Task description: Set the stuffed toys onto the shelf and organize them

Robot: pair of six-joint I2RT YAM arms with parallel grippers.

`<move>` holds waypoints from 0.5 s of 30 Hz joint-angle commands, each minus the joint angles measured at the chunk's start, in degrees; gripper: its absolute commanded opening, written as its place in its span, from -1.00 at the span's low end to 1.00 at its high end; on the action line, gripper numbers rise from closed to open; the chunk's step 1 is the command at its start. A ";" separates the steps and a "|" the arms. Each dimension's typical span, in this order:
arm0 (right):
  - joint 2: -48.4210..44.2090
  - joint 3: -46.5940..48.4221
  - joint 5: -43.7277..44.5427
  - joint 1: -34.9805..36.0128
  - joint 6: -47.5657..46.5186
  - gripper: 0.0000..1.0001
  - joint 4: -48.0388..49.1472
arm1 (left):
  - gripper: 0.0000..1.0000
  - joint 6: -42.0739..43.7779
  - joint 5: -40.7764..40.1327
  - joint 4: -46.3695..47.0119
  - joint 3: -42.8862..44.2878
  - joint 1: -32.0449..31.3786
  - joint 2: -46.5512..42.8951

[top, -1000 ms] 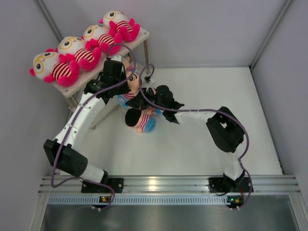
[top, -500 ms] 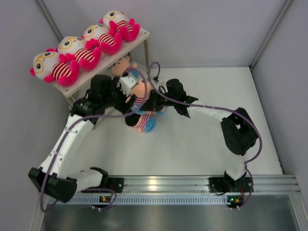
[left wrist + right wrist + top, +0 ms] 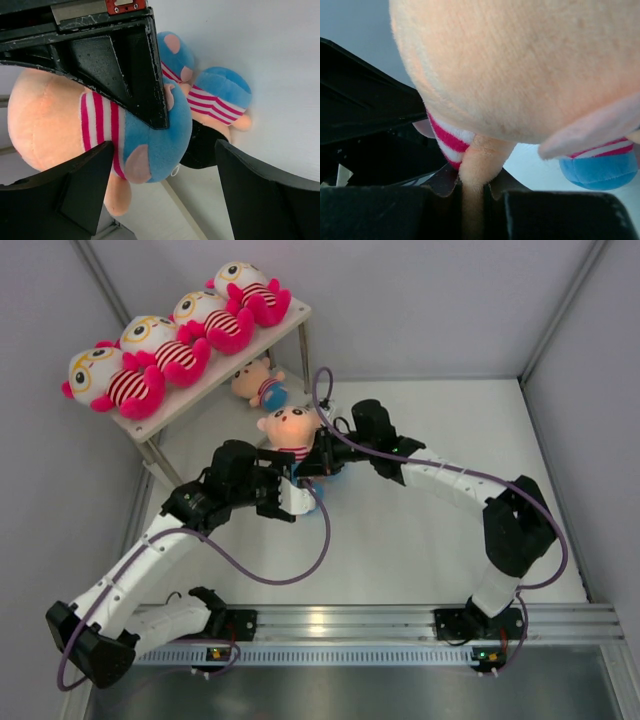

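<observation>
Far left: the shelf (image 3: 250, 348), with four pink-limbed toys (image 3: 105, 380) lying in a row along its top board. Just past the board's near edge and lower down we note a peach-faced toy (image 3: 258, 383); we cannot tell what it rests on.

Centre: the left tool (image 3: 296, 498) hangs over the tabletop (image 3: 400, 550), fingers spread wide, gripping nothing. It points at a second peach-faced toy (image 3: 288, 427), which is held up off the tabletop just in front of it.

Right of centre: the right tool (image 3: 472, 197) is pressed together on that raised toy's peach limb. Beneath, a third toy in blue pants (image 3: 220, 95) lies on the tabletop.
</observation>
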 commanded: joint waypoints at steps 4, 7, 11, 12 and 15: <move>-4.17 -0.58 -5.86 1.08 2.65 -1.00 7.11 | -0.02 3.90 -9.21 12.88 -3.10 -1.26 0.91; -5.31 -1.11 -6.92 1.08 2.83 -1.00 7.91 | -0.45 4.93 -10.72 13.33 -3.36 -1.18 1.88; -6.10 -1.81 -7.19 1.17 2.66 -1.00 8.79 | -1.00 4.60 -10.19 13.42 -3.37 -1.18 2.93; -6.28 -1.81 -6.84 1.17 2.57 -1.00 8.70 | -1.00 3.63 -10.54 13.42 -3.02 -1.18 3.28; -6.63 -1.81 -2.46 0.91 0.73 -0.64 5.30 | -1.00 -2.07 -14.82 14.55 -1.26 -1.18 5.65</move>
